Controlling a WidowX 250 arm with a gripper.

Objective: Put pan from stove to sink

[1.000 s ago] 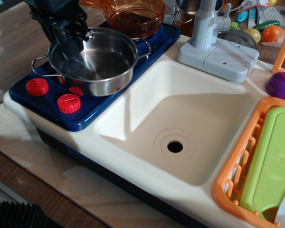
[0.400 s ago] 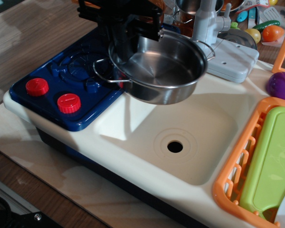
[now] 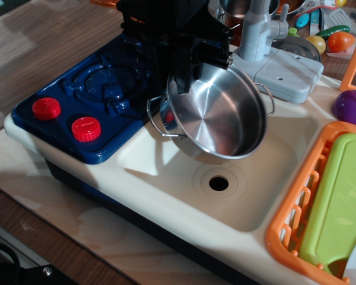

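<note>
One grey faucet (image 3: 258, 32) stands just behind your tilted pan (image 3: 219, 116); your gripper (image 3: 187, 68) seemingly clamps its rim above the sink (image 3: 166, 160).

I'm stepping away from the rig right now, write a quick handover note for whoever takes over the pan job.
Pincer: shut on the pan's rim, holding it in the air.
Pan: off the stove, hanging over the sink, tilted steeply with its open side facing the camera.
Stove: front burner bare.
Sink: basin has nothing in it, drain hole in plain view under the pan.
Done: pan lifted and carried across.
Left: lower it into the basin, probably levelling it first, then open the pincer and pull back.
</note>
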